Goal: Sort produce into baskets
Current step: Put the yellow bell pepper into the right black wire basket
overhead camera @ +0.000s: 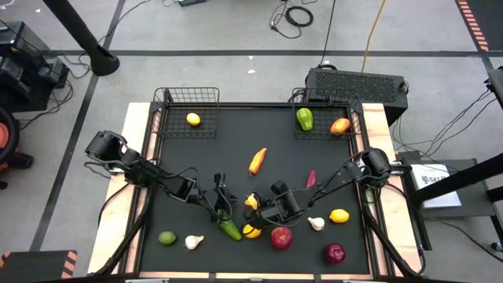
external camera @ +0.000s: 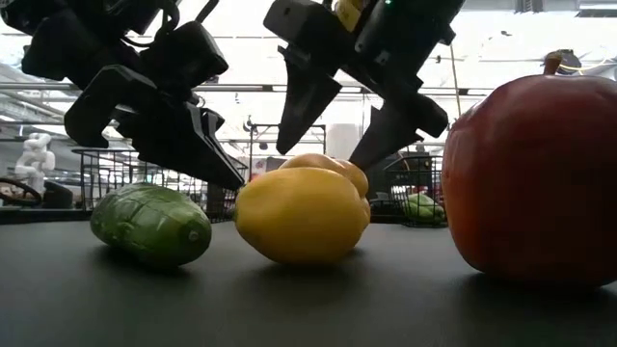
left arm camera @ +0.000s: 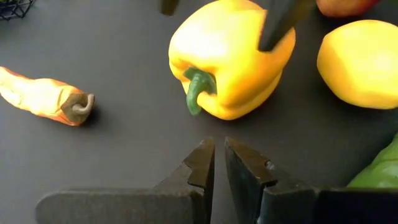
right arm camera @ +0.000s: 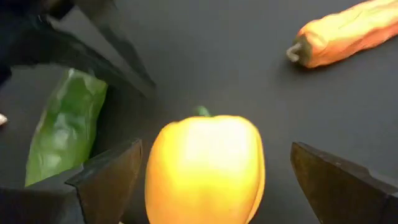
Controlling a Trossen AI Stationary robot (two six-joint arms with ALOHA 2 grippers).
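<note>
A yellow pepper (overhead camera: 251, 202) lies on its side on the black mat, near the front middle. My right gripper (right arm camera: 216, 149) is open just above it, one finger on either side; I cannot tell whether they touch it. My left gripper (left arm camera: 219, 155) is nearly shut and empty, just left of the pepper and above a green cucumber (overhead camera: 229, 228). A lemon (overhead camera: 251, 230) and a red apple (overhead camera: 281, 237) lie just in front. The left basket (overhead camera: 189, 101) holds a lemon (overhead camera: 192, 119). The right basket (overhead camera: 322, 135) holds a green pepper (overhead camera: 304, 119) and an orange fruit (overhead camera: 339, 126).
On the mat lie an orange pepper (overhead camera: 258, 161), a red chili (overhead camera: 311, 179), a garlic (overhead camera: 316, 223), a lemon (overhead camera: 339, 215), a dark red apple (overhead camera: 335, 253), a lime (overhead camera: 167, 237) and another garlic (overhead camera: 193, 241). A black perforated box (overhead camera: 357, 82) stands behind the right basket.
</note>
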